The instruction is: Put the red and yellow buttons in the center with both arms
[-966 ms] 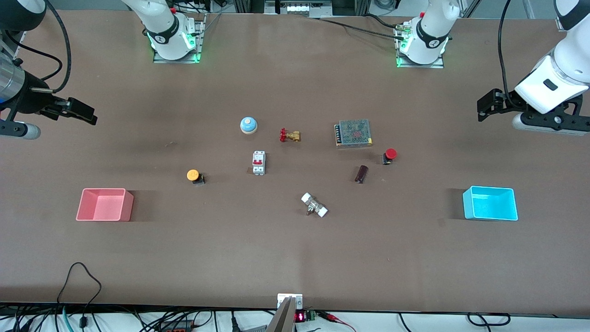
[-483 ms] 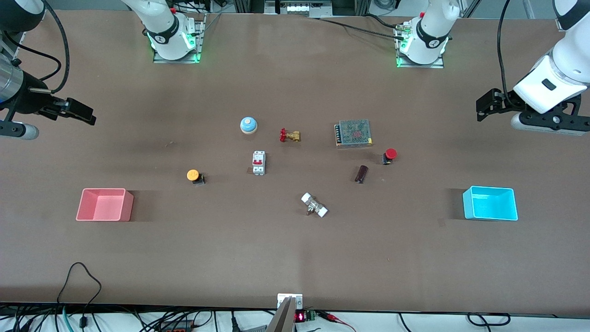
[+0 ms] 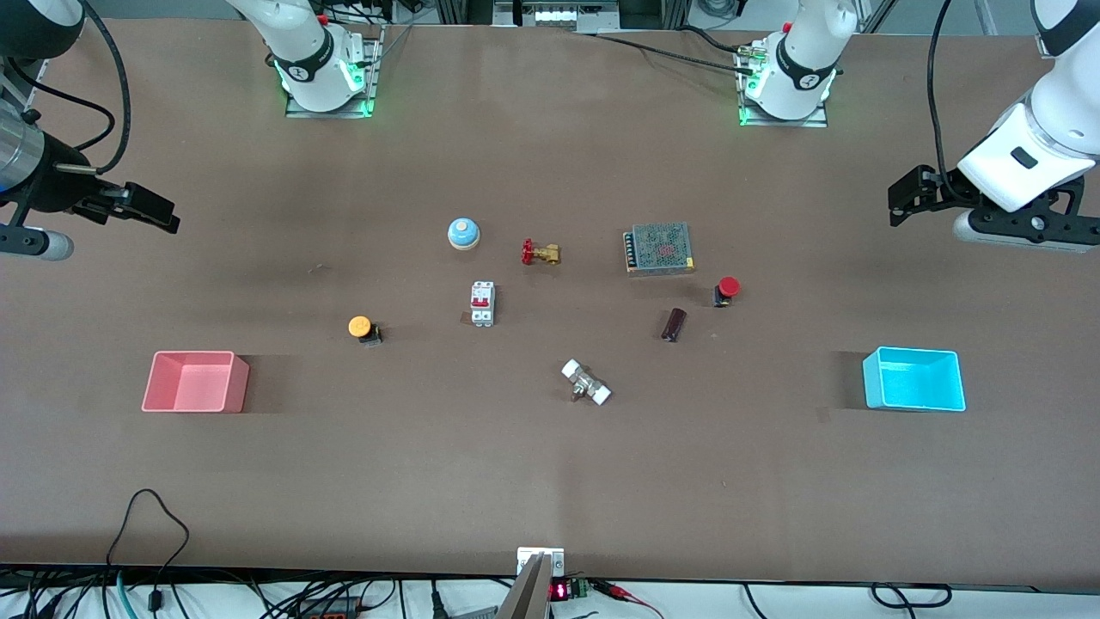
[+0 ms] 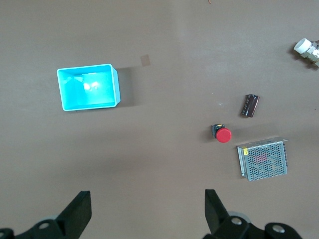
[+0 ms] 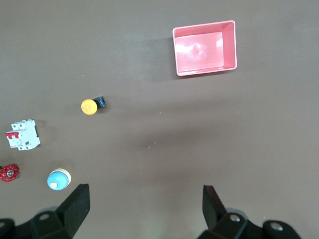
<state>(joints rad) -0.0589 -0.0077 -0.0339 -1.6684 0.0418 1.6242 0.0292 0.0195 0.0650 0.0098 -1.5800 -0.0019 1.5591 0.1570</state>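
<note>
Hanging high over the table [image 3: 550, 481], the left hand [image 4: 145, 211] and the right hand [image 5: 144, 206] are both wide open and hold nothing. The red button [image 3: 726, 291] lies beside a metal mesh box [image 3: 659, 248]. The yellow button [image 3: 363, 329] lies between the pink tray [image 3: 196, 382] and a white switch [image 3: 482, 303].

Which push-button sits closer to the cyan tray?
The red button, beside the mesh-covered power supply; the yellow button lies toward the pink tray.

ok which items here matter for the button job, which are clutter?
Job:
red button
yellow button
table center

Clutter:
bell
brass valve
circuit breaker
power supply
capacitor
white-capped fitting
pink tray
cyan tray
</note>
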